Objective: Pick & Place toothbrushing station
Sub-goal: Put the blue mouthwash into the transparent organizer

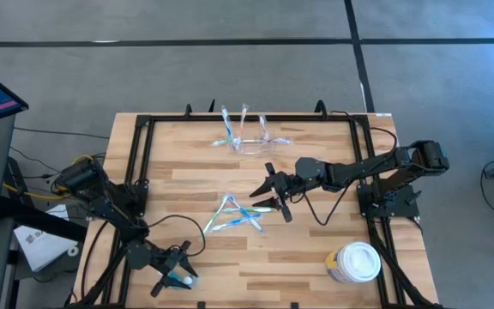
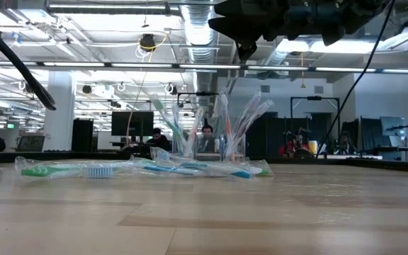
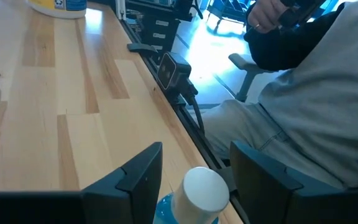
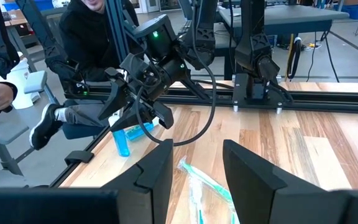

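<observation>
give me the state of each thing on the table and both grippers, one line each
toothbrushing station: upright at the table's far edge, wrapped toothbrushes standing in it
loose wrapped toothbrushes: lying flat in a crossed pile mid-table
white-lidded tub: upright, lid on, near the right front corner
blue bottle: standing, white cap on, at the left front edge
left gripper: open, fingers either side of the blue bottle
right gripper: open, empty, over the loose toothbrushes

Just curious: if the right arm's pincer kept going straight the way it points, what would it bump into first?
Probably the left arm, across the table from the right pincer; depth is hard to judge.
</observation>
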{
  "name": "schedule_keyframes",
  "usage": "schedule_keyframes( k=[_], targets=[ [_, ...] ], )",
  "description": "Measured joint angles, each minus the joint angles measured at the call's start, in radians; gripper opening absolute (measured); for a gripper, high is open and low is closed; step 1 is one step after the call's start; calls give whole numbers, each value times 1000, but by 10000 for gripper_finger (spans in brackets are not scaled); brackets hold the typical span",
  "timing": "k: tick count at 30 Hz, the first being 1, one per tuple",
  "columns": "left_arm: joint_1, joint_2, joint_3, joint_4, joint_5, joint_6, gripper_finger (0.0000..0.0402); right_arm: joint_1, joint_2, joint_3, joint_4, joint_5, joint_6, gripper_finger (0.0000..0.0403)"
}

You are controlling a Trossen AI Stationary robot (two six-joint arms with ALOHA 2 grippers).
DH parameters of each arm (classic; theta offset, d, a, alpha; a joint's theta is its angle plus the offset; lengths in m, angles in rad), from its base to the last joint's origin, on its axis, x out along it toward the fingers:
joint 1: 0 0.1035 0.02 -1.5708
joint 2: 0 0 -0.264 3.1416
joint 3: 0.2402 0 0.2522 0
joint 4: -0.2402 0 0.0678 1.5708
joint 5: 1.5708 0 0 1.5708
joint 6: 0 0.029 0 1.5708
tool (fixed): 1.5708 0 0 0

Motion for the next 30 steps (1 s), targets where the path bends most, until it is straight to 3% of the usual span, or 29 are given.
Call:
schedule_keyframes(
  k=[18,30],
  targets=[
    [-2,0,0,0,-24,-28,183,0,0,0,0,0,-2,131],
    [-13,0,0,-4,-24,-20,218,0,0,0,-1,0,-2,131]
  ],
)
